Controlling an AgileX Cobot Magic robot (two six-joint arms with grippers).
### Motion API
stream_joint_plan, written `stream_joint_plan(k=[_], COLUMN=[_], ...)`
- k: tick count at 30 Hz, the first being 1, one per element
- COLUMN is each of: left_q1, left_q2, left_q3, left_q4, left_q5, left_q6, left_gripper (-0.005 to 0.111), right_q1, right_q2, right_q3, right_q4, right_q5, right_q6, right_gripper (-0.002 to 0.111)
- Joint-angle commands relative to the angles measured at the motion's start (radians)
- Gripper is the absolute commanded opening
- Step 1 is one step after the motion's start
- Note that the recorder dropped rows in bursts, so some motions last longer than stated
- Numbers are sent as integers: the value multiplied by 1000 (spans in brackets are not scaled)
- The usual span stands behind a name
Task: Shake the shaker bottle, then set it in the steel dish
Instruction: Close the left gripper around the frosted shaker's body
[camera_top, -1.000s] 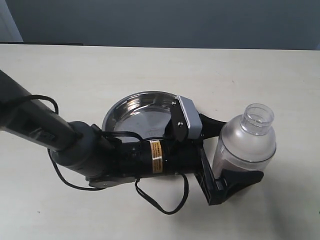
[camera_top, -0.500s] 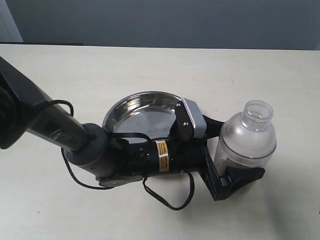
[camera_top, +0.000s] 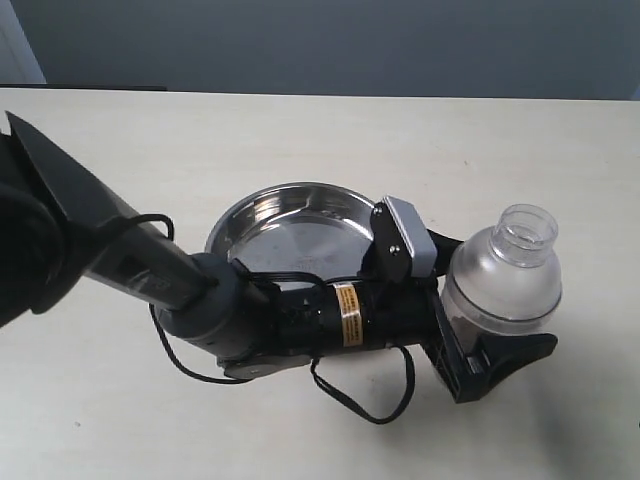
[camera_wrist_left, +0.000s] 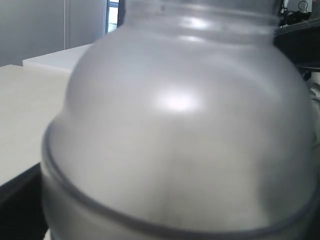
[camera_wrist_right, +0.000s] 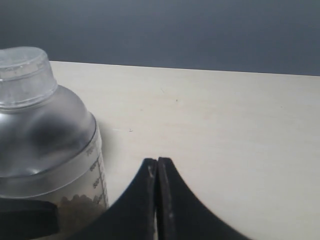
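The shaker bottle (camera_top: 503, 277) stands upright just right of the steel dish (camera_top: 243, 214), its frosted dome and clear cap on top. My left gripper (camera_top: 490, 318) reaches across from the left and is open around the bottle's lower body, one black finger on each side. The bottle's dome (camera_wrist_left: 175, 125) fills the left wrist view. In the right wrist view the bottle (camera_wrist_right: 45, 125) shows brown granules (camera_wrist_right: 75, 206) at its bottom, and my right gripper (camera_wrist_right: 157, 163) is shut on nothing beside it. I cannot tell whether the bottle's base touches the table.
My left arm (camera_top: 200, 295) lies across the dish's near rim and hides part of it. A black cable (camera_top: 370, 412) loops below the wrist. The beige table (camera_top: 480, 140) runs back to a dark wall.
My left arm has moved the bottle a little to the right in the exterior view. The dish has not moved.
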Motion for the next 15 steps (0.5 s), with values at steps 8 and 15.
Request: stream_joint_plan(k=[8, 15], left_q1=[-11, -11], left_q2=[38, 38], left_q3=[-47, -47], left_q4=[-31, -33], left_q5=[-11, -11], left_q6=[2, 2], left_gripper=[105, 102], right_q1=[0, 0], right_q2=[-4, -4], right_q3=[1, 1], right_q4=[-7, -7], right_q5=[-11, -11], right_q6=[-1, -1], right_gripper=[-1, -1])
